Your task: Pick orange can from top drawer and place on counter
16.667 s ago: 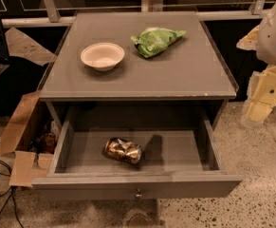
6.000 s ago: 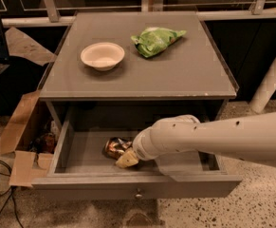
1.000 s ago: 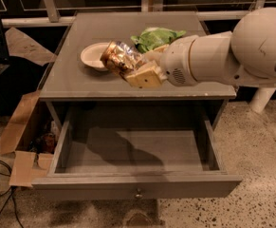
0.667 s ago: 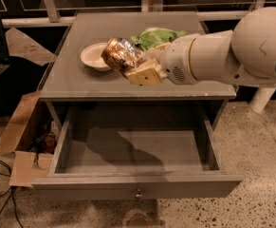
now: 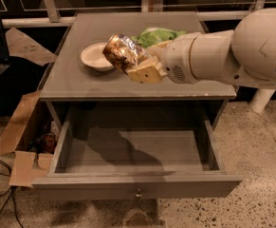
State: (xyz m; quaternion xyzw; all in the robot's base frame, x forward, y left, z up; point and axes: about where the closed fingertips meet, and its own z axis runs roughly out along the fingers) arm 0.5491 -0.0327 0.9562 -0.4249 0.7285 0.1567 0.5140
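One can (image 5: 123, 52) between jaws above counter (image 5: 78, 76)

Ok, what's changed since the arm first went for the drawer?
The gripper went into the top drawer, closed on the orange can and lifted it out; it now holds the can over the counter, beside the white bowl. The drawer stays open; bowl and green bag have not moved.

**What you can't see**

Your gripper (image 5: 136, 64), above the middle of the counter (image 5: 76, 80), is clamped on the orange can (image 5: 121, 49). The can covers the right rim of the white bowl (image 5: 93, 57). The arm (image 5: 223, 53) hides the lower part of the green bag (image 5: 154, 34) near the back edge, then runs out of view on the right.
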